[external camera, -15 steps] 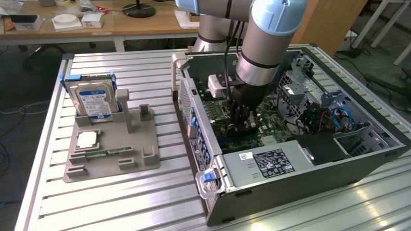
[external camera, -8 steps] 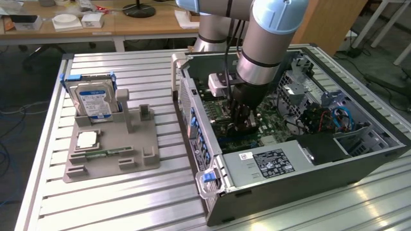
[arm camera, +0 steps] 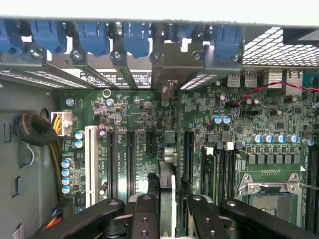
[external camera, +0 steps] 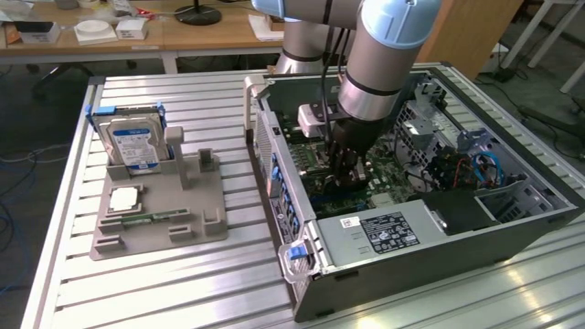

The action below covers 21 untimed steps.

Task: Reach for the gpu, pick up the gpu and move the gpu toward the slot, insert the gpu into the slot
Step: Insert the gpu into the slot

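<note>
The gpu (arm camera: 167, 191) stands on edge between the gripper (arm camera: 168, 209) fingers, clamped from both sides, its bracket end up against the case's rear slot covers (arm camera: 124, 64). It's right over the green motherboard (arm camera: 139, 124), just beside the dark expansion slots (arm camera: 130, 159). Well to the side of the arm, outside the computer case (external camera: 439, 253), a hard drive (external camera: 133, 140) stands in a grey holder (external camera: 174, 212).

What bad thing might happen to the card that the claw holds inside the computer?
The claw holds the gpu edge-on over the motherboard. If it comes down crooked, it might hit the black slots beside it. Its metal bracket might also catch on the case.
</note>
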{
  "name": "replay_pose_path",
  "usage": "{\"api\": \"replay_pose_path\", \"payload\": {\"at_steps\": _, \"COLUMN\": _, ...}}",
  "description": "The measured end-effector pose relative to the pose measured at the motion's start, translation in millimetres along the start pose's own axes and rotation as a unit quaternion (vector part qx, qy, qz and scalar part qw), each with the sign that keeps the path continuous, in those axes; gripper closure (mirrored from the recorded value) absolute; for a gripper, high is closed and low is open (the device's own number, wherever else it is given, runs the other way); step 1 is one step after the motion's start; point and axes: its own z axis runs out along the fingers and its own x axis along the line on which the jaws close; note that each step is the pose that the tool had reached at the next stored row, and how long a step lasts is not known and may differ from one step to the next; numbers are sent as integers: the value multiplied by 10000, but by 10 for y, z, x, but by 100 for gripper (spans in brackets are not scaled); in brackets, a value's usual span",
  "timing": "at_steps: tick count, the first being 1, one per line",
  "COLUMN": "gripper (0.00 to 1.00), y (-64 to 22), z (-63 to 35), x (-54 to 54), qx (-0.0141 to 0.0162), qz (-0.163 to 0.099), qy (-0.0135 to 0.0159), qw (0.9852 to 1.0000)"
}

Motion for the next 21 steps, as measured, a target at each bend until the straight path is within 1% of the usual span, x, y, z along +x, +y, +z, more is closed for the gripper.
{"api": "replay_pose_path", "payload": {"at_steps": 7, "gripper": 73, "y": 27, "z": 1, "x": 0, "qx": 2, "qz": -1, "qy": -6, "qw": 10000}}
{"api": "replay_pose_path", "payload": {"at_steps": 21, "gripper": 73, "y": 19, "z": 0, "x": -4, "qx": 1, "qz": 0, "qy": -6, "qw": 10000}}
